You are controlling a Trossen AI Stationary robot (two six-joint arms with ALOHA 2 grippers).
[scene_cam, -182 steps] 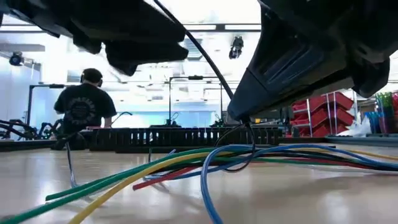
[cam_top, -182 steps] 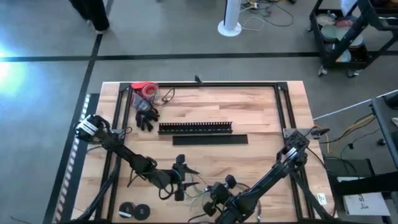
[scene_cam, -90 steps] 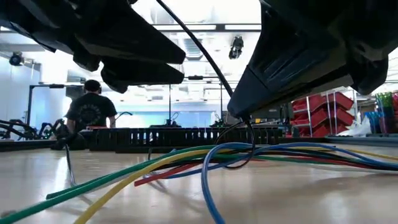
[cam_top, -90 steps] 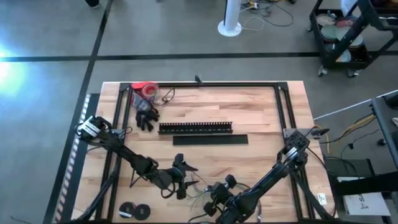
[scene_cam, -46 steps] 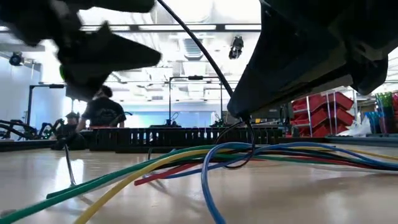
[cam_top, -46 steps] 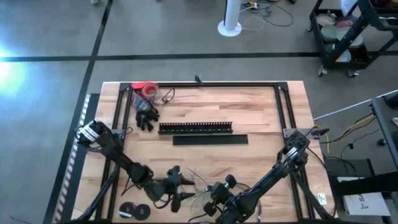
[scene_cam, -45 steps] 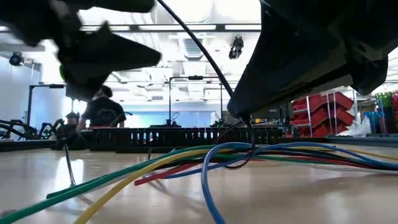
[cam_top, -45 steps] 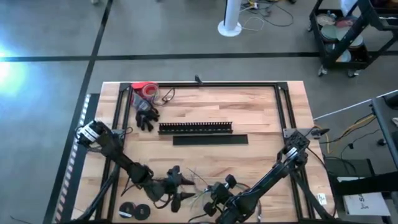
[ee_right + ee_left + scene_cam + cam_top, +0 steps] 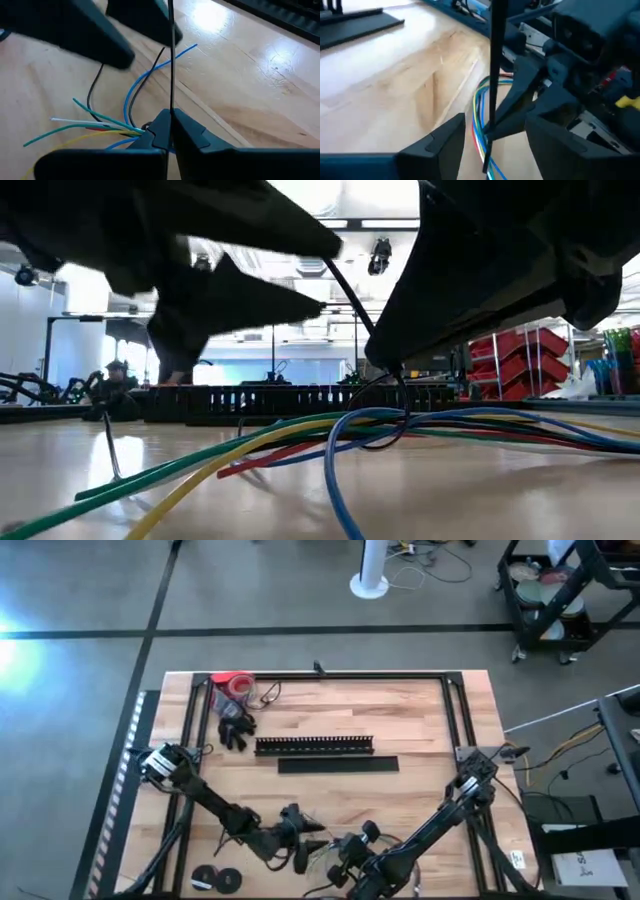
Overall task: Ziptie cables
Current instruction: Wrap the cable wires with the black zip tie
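The cables [image 9: 120,127] are loose coloured wires, blue, green, yellow, red, white and black, lying on the wooden table near its front edge [image 9: 322,852] [image 9: 330,435]. A thin black zip tie [image 9: 171,55] stands up from my right gripper [image 9: 170,122] [image 9: 347,848], which is shut on it just above the cables. My left gripper [image 9: 495,125] [image 9: 303,835] is open. Its fingers stand on either side of the zip tie [image 9: 493,65] without touching it. My right gripper pinches the zip tie's lower part [image 9: 171,109] between its two fingers, only at their free ends. The thin strip runs straight on from the fingertips, clear of the table. Whether its lower end goes round the cables, I cannot tell.
A long black bar with comb-like slots [image 9: 315,745] and a flat black strip [image 9: 338,764] lie at mid-table. A red roll [image 9: 232,684] and a dark bundle [image 9: 235,728] sit far left. Two dark rolls [image 9: 215,880] lie near left. Black frame rails [image 9: 455,715] border the table.
My left gripper has gone toward the table's near edge, then right toward my right gripper, and now stands with its fingers on either side of the zip tie. My right gripper, the zip tie and the cables have kept still.
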